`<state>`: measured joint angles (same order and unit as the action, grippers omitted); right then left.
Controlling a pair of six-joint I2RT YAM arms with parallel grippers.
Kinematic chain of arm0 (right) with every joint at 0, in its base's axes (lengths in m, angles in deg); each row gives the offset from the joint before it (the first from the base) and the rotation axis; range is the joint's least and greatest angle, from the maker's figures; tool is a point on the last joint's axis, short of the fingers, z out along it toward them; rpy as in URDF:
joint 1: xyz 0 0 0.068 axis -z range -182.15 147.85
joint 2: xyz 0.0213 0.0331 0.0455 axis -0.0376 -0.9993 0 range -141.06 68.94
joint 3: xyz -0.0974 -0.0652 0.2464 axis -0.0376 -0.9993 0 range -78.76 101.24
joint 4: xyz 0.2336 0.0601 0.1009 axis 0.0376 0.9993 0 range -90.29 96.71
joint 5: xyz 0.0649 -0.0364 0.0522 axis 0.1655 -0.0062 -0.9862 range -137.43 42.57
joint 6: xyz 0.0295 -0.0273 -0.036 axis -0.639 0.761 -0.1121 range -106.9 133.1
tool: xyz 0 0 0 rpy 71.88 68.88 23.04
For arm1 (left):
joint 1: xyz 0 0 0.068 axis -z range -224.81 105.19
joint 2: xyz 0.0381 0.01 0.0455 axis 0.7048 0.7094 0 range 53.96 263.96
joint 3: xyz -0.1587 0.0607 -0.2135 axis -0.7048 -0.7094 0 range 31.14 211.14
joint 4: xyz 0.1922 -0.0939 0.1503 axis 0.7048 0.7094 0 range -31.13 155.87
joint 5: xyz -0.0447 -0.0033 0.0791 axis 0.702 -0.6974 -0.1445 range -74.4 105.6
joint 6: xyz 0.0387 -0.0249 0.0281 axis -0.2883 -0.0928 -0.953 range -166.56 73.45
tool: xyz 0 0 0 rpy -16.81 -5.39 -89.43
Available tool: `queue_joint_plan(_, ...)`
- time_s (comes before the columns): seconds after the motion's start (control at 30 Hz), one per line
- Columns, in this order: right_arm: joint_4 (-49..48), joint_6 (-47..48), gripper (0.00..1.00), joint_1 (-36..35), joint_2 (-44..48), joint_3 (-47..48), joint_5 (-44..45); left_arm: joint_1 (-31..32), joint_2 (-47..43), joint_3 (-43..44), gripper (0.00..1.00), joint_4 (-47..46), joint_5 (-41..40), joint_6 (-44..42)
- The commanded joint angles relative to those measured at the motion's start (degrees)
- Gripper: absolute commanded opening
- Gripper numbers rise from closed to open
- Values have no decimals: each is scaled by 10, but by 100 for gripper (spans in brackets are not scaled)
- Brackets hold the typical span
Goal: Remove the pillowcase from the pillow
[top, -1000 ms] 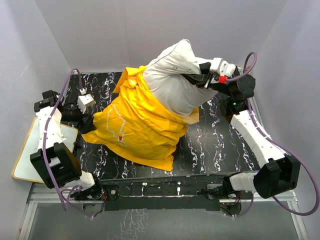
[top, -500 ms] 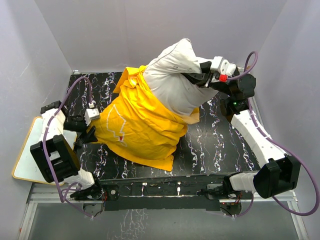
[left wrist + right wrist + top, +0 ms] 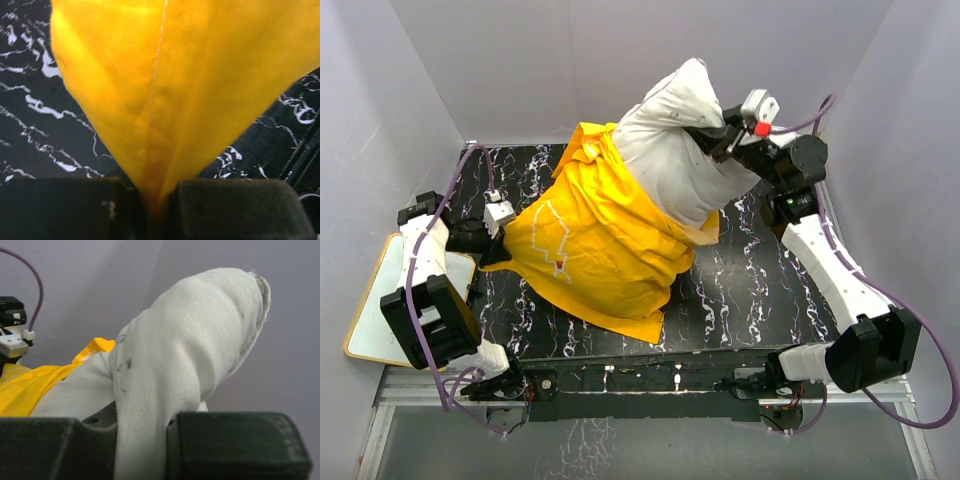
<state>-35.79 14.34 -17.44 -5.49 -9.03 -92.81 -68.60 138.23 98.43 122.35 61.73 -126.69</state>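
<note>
The yellow pillowcase (image 3: 595, 245) still covers the lower half of the off-white pillow (image 3: 675, 150), whose bare upper half sticks up toward the back right. My left gripper (image 3: 498, 240) is shut on the pillowcase's left corner, and the yellow cloth (image 3: 165, 90) funnels down into the pinch between its dark pads (image 3: 235, 207). My right gripper (image 3: 718, 138) is shut on a fold of the pillow's white fabric (image 3: 165, 390) and holds that end raised above the table. Behind it the pillowcase's yellow edge (image 3: 55, 375) shows at the left.
The black marbled table (image 3: 760, 285) lies under everything. A flat white board (image 3: 380, 300) rests off the table's left edge beside the left arm. Grey walls close in on the back and both sides.
My left gripper moved in to the pillowcase's left corner and closed on it. The right gripper lifted the pillow's end a little higher and further back.
</note>
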Motion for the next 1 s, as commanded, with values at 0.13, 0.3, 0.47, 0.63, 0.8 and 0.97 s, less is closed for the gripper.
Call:
queue_joint_plan(0.13, 63, 32, 8, 9, 0, 108, 372, -20, 1, -17, 0, -170, -181, 129)
queue_joint_plan(0.3, 52, 30, 8, 22, 11, 95, 498, -44, 11, 7, 0, -204, -211, 158)
queue_joint_plan(0.47, 125, 9, 8, 60, 6, 140, 584, -69, 23, 33, 0, -215, -226, 163)
queue_joint_plan(0.63, 148, 13, 8, 90, 31, 130, 659, -94, 38, 37, 0, -249, -240, 171)
queue_joint_plan(0.8, 152, 13, 8, 107, 40, 131, 713, -107, 65, 60, 0, -263, -254, 178)
queue_joint_plan(0.97, 165, 11, 8, 111, 35, 172, 755, -110, 84, 79, 0, -299, -277, 199)
